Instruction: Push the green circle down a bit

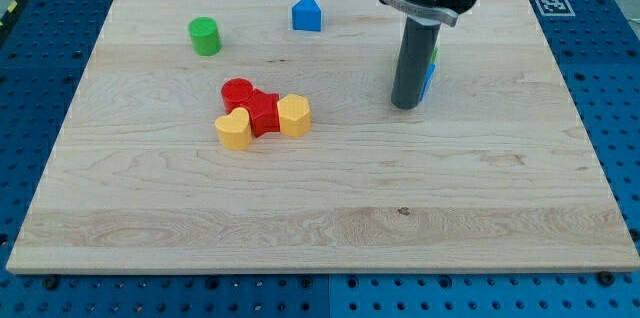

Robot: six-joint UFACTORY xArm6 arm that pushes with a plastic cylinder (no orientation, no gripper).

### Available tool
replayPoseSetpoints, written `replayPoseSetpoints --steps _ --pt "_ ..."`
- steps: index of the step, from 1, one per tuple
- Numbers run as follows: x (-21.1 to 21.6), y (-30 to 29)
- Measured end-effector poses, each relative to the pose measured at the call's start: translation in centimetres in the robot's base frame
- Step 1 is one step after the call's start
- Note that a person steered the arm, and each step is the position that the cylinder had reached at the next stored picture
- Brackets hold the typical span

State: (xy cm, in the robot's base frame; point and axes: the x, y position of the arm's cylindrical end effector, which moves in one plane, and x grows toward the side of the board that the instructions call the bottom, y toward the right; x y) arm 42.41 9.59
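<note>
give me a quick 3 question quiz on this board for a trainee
1. True or false: my tip is touching the green circle.
2. Which block lies nearest the green circle? A) blue block B) yellow heart C) yellow hexagon
3. Fill in: the red blocks sit between two ______ blocks.

Key:
1. False. The tip is far off toward the view's right, beside blocks mostly hidden behind the rod.
2. A, toward the view's right of it.
3. Yellow.
</note>
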Motion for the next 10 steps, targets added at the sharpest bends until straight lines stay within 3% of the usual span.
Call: replayPoseSetpoints --steps 2,5,7,9,10 --pt "-0.3 0.5" --pt "-0.4 -13.5" --pt "-4.2 -18.1" --pt "-4.6 -29.1" --pt "-8.2 -33.7"
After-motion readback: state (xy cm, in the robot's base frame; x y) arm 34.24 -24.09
